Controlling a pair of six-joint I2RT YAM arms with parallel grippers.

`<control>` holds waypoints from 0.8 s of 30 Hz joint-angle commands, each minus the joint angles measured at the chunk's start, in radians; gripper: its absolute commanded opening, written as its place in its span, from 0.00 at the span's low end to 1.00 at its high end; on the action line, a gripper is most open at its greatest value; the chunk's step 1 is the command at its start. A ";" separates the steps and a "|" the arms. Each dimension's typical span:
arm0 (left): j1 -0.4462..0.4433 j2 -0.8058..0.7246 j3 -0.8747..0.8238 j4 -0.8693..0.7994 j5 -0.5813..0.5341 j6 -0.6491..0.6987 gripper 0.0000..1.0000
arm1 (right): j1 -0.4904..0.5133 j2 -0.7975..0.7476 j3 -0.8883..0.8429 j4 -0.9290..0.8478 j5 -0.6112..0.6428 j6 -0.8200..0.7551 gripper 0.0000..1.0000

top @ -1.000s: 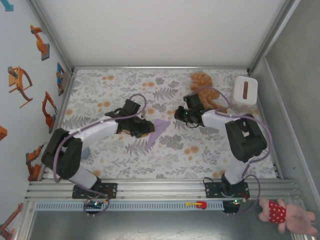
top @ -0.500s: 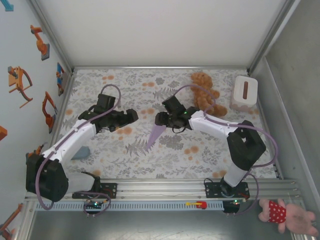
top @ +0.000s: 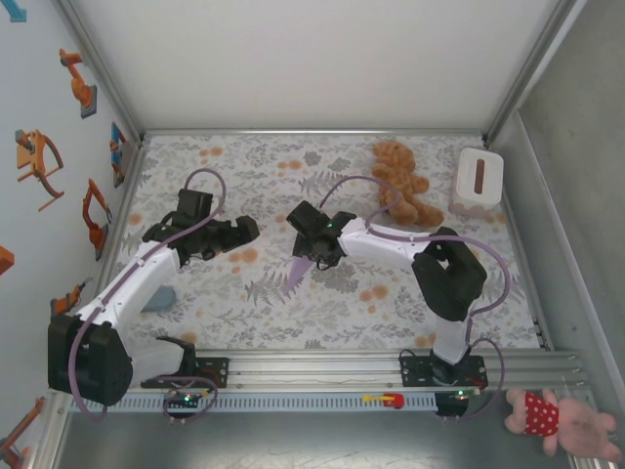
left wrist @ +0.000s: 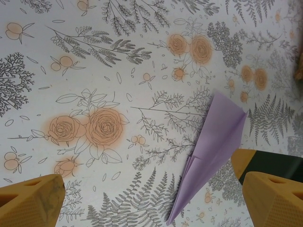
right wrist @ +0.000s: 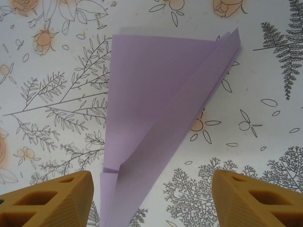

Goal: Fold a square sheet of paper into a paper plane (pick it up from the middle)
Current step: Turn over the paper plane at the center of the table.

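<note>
A lavender plane (top: 299, 272) lies flat on the floral table (top: 410, 303) near its middle, with its pointed nose aimed toward the near left. The right gripper (top: 305, 254) hangs directly over the plane. Its jaws are spread apart with the folded paper lying between them, and they grip nothing. The left gripper (top: 246, 231) hovers just left of the plane and clear of it, with its jaws spread wide and empty. A brown bear (top: 400, 181) and a white box (top: 479, 179) sit at the far right.
</note>
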 commanded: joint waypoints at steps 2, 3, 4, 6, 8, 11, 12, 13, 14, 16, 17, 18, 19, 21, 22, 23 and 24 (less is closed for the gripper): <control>0.006 -0.015 -0.022 0.012 0.038 0.015 0.96 | 0.010 0.038 0.042 -0.047 0.055 0.069 0.66; 0.006 -0.010 -0.022 0.012 0.044 0.013 0.96 | 0.010 0.049 0.052 -0.054 0.058 0.070 0.66; 0.005 -0.008 -0.022 0.012 0.049 0.013 0.96 | 0.010 0.057 0.057 -0.059 0.058 0.073 0.65; 0.006 -0.003 -0.023 0.011 0.055 0.012 0.96 | 0.009 0.069 0.062 -0.068 0.059 0.086 0.64; 0.006 -0.005 -0.025 0.011 0.058 0.010 0.96 | 0.010 0.071 0.055 -0.071 0.056 0.095 0.59; 0.005 -0.006 -0.026 0.006 0.056 0.009 0.96 | 0.015 0.044 0.029 -0.075 0.072 0.114 0.49; 0.004 -0.006 -0.026 0.004 0.055 0.009 0.96 | 0.017 0.030 0.019 -0.076 0.086 0.119 0.50; 0.005 -0.006 -0.027 0.005 0.055 0.009 0.96 | 0.017 0.016 0.009 -0.077 0.099 0.125 0.49; 0.004 -0.009 -0.026 0.005 0.055 0.009 0.96 | 0.017 0.001 -0.001 -0.080 0.111 0.129 0.49; 0.004 -0.013 -0.028 0.005 0.053 0.009 0.96 | 0.017 -0.019 -0.012 -0.080 0.122 0.134 0.49; 0.004 -0.014 -0.027 0.005 0.053 0.008 0.96 | 0.017 -0.024 -0.015 -0.079 0.124 0.137 0.49; 0.005 -0.014 -0.026 0.005 0.052 0.008 0.96 | 0.017 -0.026 -0.017 -0.079 0.122 0.140 0.48; 0.003 -0.014 -0.026 0.005 0.051 0.008 0.96 | 0.017 -0.026 -0.020 -0.079 0.118 0.145 0.46; 0.004 -0.014 -0.026 0.003 0.049 0.009 0.96 | 0.017 -0.023 -0.028 -0.062 0.101 0.154 0.41; 0.004 -0.013 -0.026 0.001 0.049 0.009 0.96 | 0.017 -0.020 -0.033 -0.051 0.091 0.158 0.40; 0.004 -0.013 -0.026 0.001 0.048 0.008 0.96 | 0.017 -0.016 -0.037 -0.044 0.083 0.162 0.39; 0.005 -0.013 -0.026 -0.001 0.048 0.009 0.96 | 0.017 -0.012 -0.039 -0.039 0.077 0.167 0.38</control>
